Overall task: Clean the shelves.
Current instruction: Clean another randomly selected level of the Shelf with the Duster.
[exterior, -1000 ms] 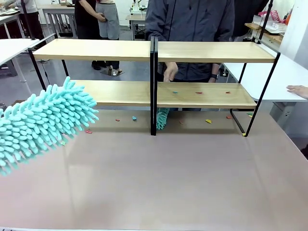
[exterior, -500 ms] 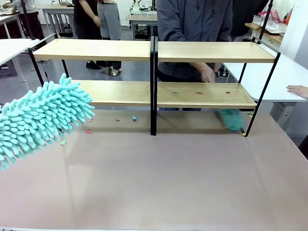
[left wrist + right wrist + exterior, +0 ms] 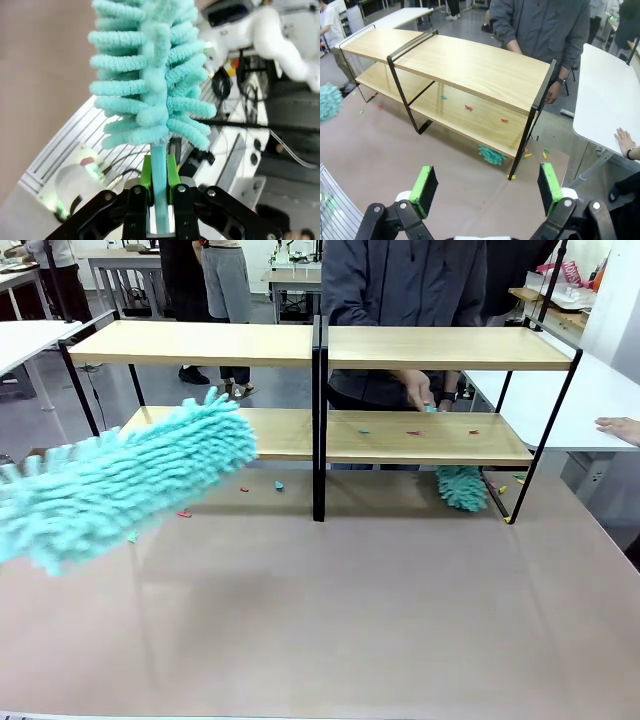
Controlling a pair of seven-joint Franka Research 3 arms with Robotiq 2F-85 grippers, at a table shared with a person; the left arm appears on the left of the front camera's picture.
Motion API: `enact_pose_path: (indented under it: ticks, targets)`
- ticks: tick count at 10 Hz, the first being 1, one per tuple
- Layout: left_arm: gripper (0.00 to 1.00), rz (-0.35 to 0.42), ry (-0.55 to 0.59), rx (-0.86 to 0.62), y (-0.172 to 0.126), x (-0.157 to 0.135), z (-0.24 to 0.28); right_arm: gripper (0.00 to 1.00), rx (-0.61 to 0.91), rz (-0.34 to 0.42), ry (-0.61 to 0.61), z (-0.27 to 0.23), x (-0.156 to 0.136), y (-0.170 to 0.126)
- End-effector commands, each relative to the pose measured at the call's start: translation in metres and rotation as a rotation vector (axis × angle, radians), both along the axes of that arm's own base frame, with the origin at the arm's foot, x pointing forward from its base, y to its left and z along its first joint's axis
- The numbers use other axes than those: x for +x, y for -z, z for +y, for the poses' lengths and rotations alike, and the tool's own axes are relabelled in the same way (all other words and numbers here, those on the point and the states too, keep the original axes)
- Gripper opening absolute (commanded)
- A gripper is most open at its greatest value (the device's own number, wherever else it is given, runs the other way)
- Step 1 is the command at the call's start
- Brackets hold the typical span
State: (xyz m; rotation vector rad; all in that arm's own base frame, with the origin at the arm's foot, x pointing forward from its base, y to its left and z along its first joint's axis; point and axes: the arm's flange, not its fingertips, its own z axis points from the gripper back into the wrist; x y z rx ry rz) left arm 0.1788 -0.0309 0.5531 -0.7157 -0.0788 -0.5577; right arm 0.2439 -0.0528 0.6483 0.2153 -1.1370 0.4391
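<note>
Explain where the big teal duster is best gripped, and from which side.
Grip the flat handle below the fluffy head of the duster, coming from the handle's end along its length. The head is soft and would likely squash; the handle is narrow, as the left gripper shut on it shows.

left jaws clamped tight; right jaws spread wide.

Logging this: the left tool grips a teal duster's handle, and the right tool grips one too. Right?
No. The right wrist view shows the right tool open and empty; the left tool does grip a teal duster by its handle.
</note>
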Motion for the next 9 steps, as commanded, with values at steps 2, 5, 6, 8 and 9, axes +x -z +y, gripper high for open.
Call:
enact_pose_path:
  ticks: [2,5,6,8,9]
  targets:
    - [0.13,0.123,-0.022,0.051,0.032,0.035,-0.109,1.00,-0.005,-0.007,-0.005,-0.002,0.000,0.000]
    - [0.13,0.147,-0.090,-0.159,0.073,0.049,-0.226,1.00,-0.005,-0.007,-0.005,-0.002,0.000,0.000]
    - [0.13,0.149,-0.106,-0.283,0.065,0.047,-0.225,1.00,-0.005,-0.007,-0.005,-0.002,0.000,0.000]
    - [0.13,0.162,-0.048,-0.042,0.054,0.043,-0.200,1.00,-0.005,-0.007,-0.005,-0.002,0.000,0.000]
    - [0.13,0.162,-0.048,-0.042,0.054,0.043,-0.200,1.00,-0.005,-0.007,-0.005,-0.002,0.000,0.000]
